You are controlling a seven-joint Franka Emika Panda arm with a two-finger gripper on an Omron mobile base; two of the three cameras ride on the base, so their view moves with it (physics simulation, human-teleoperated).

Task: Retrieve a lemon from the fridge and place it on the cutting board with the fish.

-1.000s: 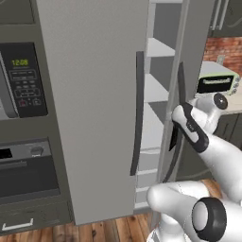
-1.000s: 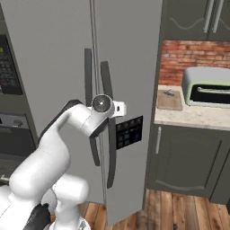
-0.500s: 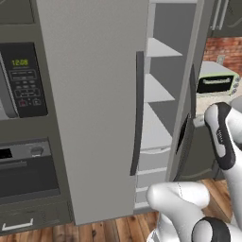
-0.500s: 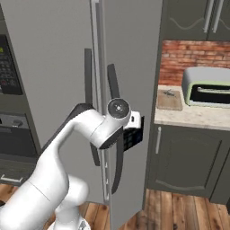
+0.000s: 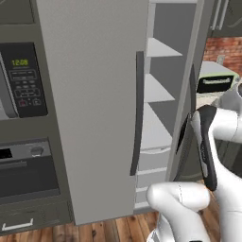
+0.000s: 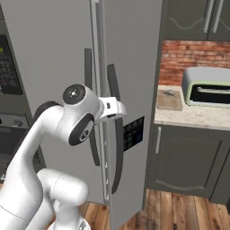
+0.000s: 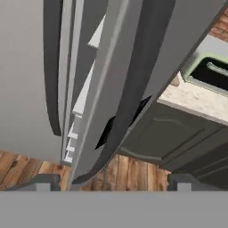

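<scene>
The grey fridge (image 5: 90, 94) has its left door shut and its right door (image 6: 132, 54) swung partly out, so white shelves (image 5: 156, 90) show in the gap. The lemon is out of view. My gripper (image 6: 117, 109) is in front of the right door's dark handle (image 6: 115, 143). In the hand view the gripper (image 7: 116, 181) is open, its fingertips (image 7: 46, 181) wide apart, and the handle (image 7: 138, 80) runs down between them. On the counter to the right lies the tan cutting board (image 6: 170, 99) with the small greyish fish (image 6: 169, 93) on it.
A pale green toaster oven (image 6: 207, 86) stands on the counter beside the board, under a brick wall. Dark cabinets (image 6: 184, 157) sit below the counter. The microwave and oven column (image 5: 21, 118) is left of the fridge. The floor is wood.
The right fridge door has swung further open, and more shelves show. My arm has drawn back to the right with the door's handle.
</scene>
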